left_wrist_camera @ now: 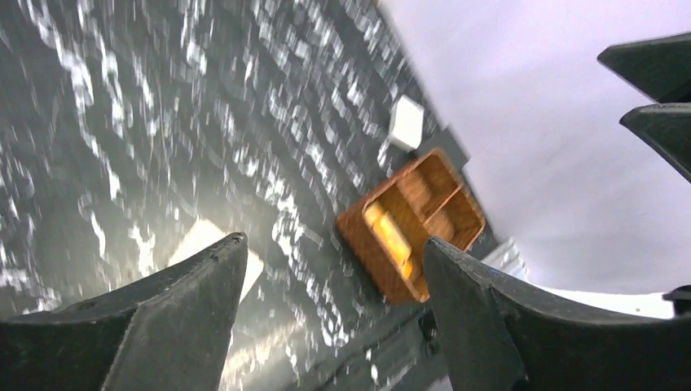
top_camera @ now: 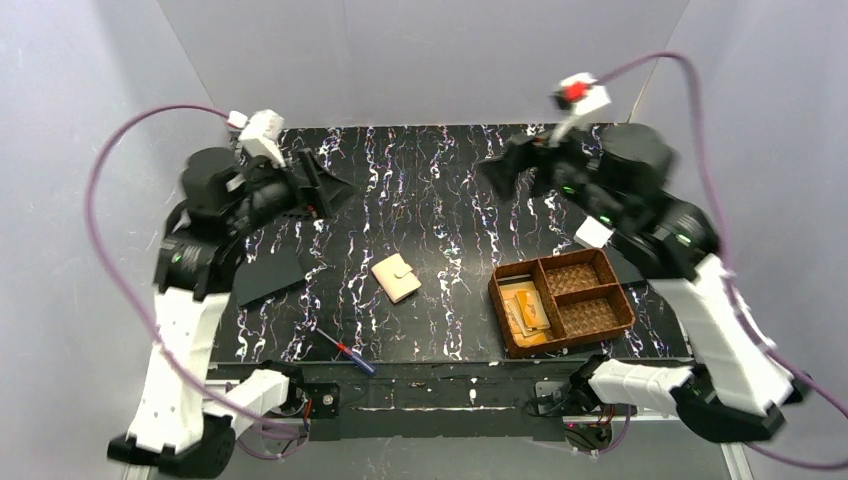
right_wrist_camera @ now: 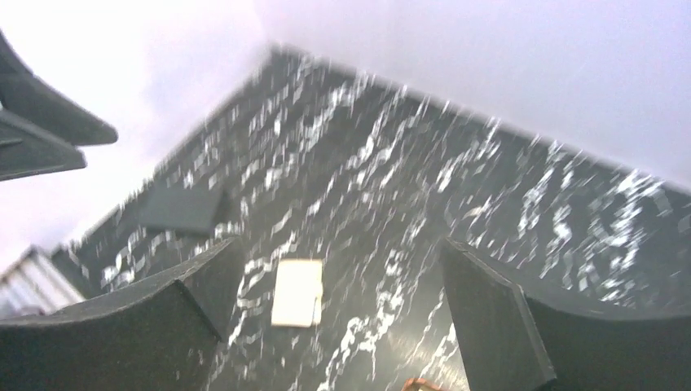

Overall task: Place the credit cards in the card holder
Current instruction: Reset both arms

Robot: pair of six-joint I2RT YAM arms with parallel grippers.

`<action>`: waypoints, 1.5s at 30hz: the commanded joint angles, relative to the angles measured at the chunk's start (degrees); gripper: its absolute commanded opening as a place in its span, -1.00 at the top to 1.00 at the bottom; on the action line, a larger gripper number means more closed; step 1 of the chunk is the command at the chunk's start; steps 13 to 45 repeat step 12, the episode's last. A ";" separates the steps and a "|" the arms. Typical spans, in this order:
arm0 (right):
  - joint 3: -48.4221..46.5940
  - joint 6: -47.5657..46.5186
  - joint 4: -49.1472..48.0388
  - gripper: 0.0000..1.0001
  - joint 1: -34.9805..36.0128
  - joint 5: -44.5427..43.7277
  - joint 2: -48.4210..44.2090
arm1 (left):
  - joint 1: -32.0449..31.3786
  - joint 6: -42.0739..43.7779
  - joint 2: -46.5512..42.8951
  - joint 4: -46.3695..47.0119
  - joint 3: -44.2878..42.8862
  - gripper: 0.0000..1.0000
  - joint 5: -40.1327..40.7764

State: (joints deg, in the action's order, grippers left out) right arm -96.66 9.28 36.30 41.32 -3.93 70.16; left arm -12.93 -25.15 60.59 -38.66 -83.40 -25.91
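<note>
Left pincer (left_wrist_camera: 334,244) and right pincer (right_wrist_camera: 340,244) wide, empty
Lower the right onto the credit cards (top_camera: 527,310) in the basket (top_camera: 556,259); pinch one edge; card holder (top_camera: 268,273) lies well apart.

Plain pale grey walls (top_camera: 430,60) are enclosing a black counter (top_camera: 440,200) streaked with white veins, and even light is falling across it.

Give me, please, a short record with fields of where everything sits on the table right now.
credit cards: stacked in the left compartment of the basket tray
dark pad: flat on the table by the left arm, far from the cards
beige card holder with tab: mid-table
screwdriver: near the front edge
left gripper: open, raised, empty
right gripper: open, raised, empty
</note>
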 commanded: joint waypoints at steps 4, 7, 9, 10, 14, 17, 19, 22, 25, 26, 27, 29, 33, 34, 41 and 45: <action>-4.11 -3.30 0.41 -0.97 0.38 -19.16 -9.18 | -0.17 1.84 -9.31 8.18 -8.70 -0.73 5.62; -6.13 -4.56 1.68 -0.97 0.42 -23.30 -10.85 | -0.17 2.42 -10.35 10.06 -10.62 -0.74 7.25; -5.60 -5.26 1.76 -0.97 0.41 -23.07 -12.37 | -0.18 2.55 -10.58 10.51 -11.24 -0.75 7.95; -4.63 -5.96 1.26 -0.97 0.39 -22.52 -13.58 | -0.17 2.56 -10.66 10.49 -11.45 -0.75 8.30; -4.24 -4.62 0.98 -0.97 0.43 -24.75 -14.82 | -0.20 2.47 -10.73 10.38 -11.76 -0.75 8.28; -4.24 -4.62 0.98 -0.97 0.43 -24.75 -14.82 | -0.20 2.47 -10.73 10.38 -11.76 -0.75 8.28; -4.24 -4.62 0.98 -0.97 0.43 -24.75 -14.82 | -0.20 2.47 -10.73 10.38 -11.76 -0.75 8.28; -4.24 -4.62 0.98 -0.97 0.43 -24.75 -14.82 | -0.20 2.47 -10.73 10.38 -11.76 -0.75 8.28; -4.24 -4.62 0.98 -0.97 0.43 -24.75 -14.82 | -0.20 2.47 -10.73 10.38 -11.76 -0.75 8.28; -4.24 -4.62 0.98 -0.97 0.43 -24.75 -14.82 | -0.20 2.47 -10.73 10.38 -11.76 -0.75 8.28; -4.24 -4.62 0.98 -0.97 0.43 -24.75 -14.82 | -0.20 2.47 -10.73 10.38 -11.76 -0.75 8.28; -4.24 -4.62 0.98 -0.97 0.43 -24.75 -14.82 | -0.20 2.47 -10.73 10.38 -11.76 -0.75 8.28; -4.24 -4.62 0.98 -0.97 0.43 -24.75 -14.82 | -0.20 2.47 -10.73 10.38 -11.76 -0.75 8.28; -4.24 -4.62 0.98 -0.97 0.43 -24.75 -14.82 | -0.20 2.47 -10.73 10.38 -11.76 -0.75 8.28; -4.24 -4.62 0.98 -0.97 0.43 -24.75 -14.82 | -0.20 2.47 -10.73 10.38 -11.76 -0.75 8.28; -4.24 -4.62 0.98 -0.97 0.43 -24.75 -14.82 | -0.20 2.47 -10.73 10.38 -11.76 -0.75 8.28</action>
